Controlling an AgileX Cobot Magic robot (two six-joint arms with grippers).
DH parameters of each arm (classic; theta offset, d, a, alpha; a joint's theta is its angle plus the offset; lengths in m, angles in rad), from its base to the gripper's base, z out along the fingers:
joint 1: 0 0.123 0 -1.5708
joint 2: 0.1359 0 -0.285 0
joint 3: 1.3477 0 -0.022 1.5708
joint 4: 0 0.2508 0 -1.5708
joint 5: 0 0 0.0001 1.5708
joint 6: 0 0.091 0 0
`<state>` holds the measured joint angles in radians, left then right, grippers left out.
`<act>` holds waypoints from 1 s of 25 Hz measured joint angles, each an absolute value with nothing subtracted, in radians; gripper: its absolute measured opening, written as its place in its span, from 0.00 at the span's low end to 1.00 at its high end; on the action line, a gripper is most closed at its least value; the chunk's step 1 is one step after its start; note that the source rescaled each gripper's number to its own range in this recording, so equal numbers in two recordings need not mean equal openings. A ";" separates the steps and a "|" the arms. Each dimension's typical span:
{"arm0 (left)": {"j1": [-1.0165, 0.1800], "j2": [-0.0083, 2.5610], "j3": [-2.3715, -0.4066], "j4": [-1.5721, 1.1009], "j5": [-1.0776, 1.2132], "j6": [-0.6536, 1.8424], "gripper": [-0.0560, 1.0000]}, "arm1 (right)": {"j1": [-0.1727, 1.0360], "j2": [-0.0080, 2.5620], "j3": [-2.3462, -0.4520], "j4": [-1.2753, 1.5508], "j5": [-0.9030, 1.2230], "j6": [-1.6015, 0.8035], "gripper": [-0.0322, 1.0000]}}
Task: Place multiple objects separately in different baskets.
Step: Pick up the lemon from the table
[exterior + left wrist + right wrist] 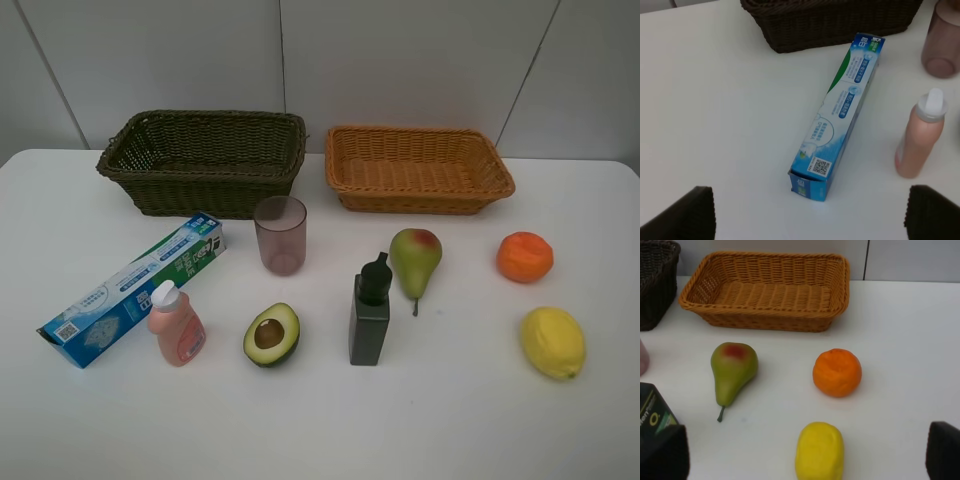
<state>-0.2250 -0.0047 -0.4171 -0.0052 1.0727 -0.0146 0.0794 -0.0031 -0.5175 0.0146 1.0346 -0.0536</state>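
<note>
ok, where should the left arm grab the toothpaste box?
Mid-length, across its narrow width, from straight above. The box lies flat and long, so probably only the short side fits between the jaws; turn the wrist square to its length. Stay clear of the end by the pump bottle.

Place: a staged test bench, probably a lab.
Surface: a bare white table (90, 430) is used.
Backdrop: plain pale wall panels (400, 60) are seen behind it.
Layout: a pear (414, 258), lemon (552, 342), toothpaste box (130, 290), dark basket (200, 195) and tan basket (418, 203) are set out on the table, like samples.
</note>
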 joint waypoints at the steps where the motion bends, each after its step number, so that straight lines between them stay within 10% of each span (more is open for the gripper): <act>1: -0.225 -0.005 -0.417 -0.005 1.073 -0.015 1.00 | 0.079 -0.003 -0.518 0.015 1.035 -0.054 1.00; 25: -0.225 -0.005 -0.417 -0.005 1.073 -0.015 1.00 | 0.079 -0.003 -0.518 0.015 1.035 -0.054 1.00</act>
